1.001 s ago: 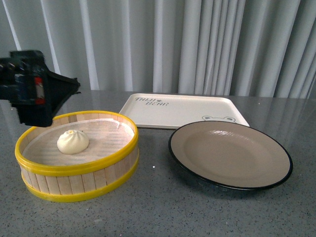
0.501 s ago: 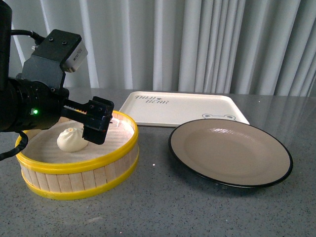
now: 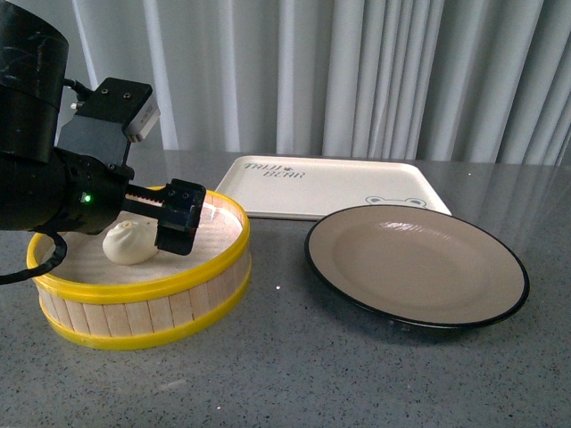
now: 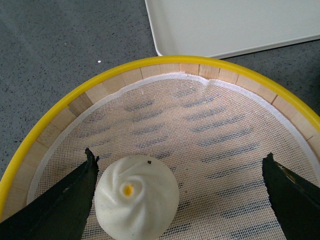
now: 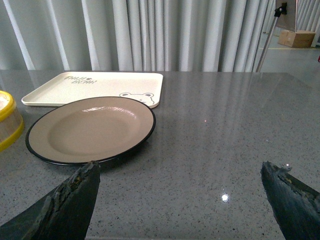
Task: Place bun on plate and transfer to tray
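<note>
Partly hidden behind left end effector (image 4: 178,155), the bun (image 3: 127,244)

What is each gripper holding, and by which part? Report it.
Nothing is held. The left gripper straddles the bun with jaws open; the right gripper is open and empty.

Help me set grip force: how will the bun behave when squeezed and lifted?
The bun looks soft and puffy, so it probably dents under a firm squeeze. Small and airy, likely light. Sitting flat, it probably won't roll, but might stick to the mesh liner.
</note>
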You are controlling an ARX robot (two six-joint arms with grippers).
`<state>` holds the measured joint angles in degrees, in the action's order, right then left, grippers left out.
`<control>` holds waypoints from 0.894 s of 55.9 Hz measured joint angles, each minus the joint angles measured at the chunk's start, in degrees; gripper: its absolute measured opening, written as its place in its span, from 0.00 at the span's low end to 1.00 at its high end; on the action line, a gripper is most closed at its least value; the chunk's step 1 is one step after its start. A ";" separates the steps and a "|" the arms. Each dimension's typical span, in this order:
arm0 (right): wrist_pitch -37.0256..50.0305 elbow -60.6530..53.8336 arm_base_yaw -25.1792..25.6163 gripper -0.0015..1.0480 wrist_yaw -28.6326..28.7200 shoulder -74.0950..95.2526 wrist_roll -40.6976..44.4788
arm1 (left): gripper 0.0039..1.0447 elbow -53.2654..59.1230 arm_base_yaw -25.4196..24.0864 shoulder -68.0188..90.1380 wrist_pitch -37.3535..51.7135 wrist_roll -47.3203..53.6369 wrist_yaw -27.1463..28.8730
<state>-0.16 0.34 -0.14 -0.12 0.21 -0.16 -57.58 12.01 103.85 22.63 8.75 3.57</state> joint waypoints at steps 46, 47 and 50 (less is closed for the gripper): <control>0.00 0.00 0.00 0.92 0.02 0.00 0.00 | 0.94 -3.69 -2.25 3.54 -4.61 -3.78 2.82; -0.02 0.00 0.00 0.92 0.00 0.00 0.00 | 0.94 -3.72 -2.27 3.63 -4.61 -3.85 2.84; 0.00 0.00 0.00 0.92 0.02 0.00 0.00 | 0.94 -3.74 -2.43 3.82 -4.63 -4.11 2.89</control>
<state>-0.16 0.34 -0.14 -0.10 0.21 -0.16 -61.32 9.58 107.68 18.00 4.64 6.46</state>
